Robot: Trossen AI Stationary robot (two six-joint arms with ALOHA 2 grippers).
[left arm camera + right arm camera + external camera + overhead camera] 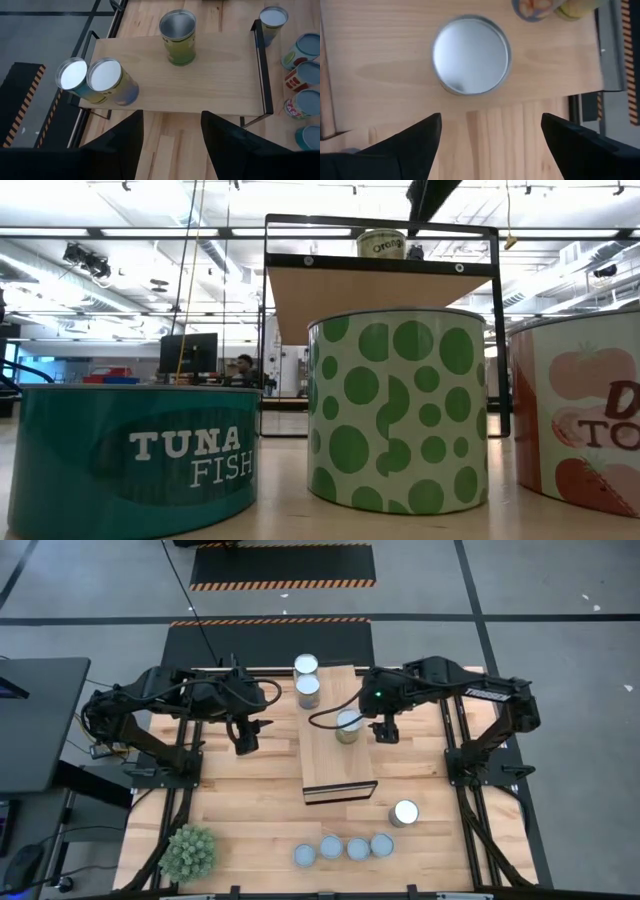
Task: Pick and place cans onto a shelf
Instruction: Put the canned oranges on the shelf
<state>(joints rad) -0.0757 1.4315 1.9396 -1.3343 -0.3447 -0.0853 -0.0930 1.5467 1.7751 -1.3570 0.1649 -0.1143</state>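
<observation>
My right fingers [490,137] stand spread wide and released, hovering over the desk just beside the light-wood shelf's [325,755] right edge, where 1 green-sided can with a silvery round top [471,55] stands upright, untouched. My left fingers [171,145] hang half apart with nothing between them, over the butcher-block desk [250,805] on the shelf's left side. At the shelf's far end stand 2 more silvery-topped cans [307,680], touching. Along the desk's near edge sit 4 blue-grey cans [343,849] in a row, 1 bright can [404,812] apart, and a spiky green plant ball [189,852].
</observation>
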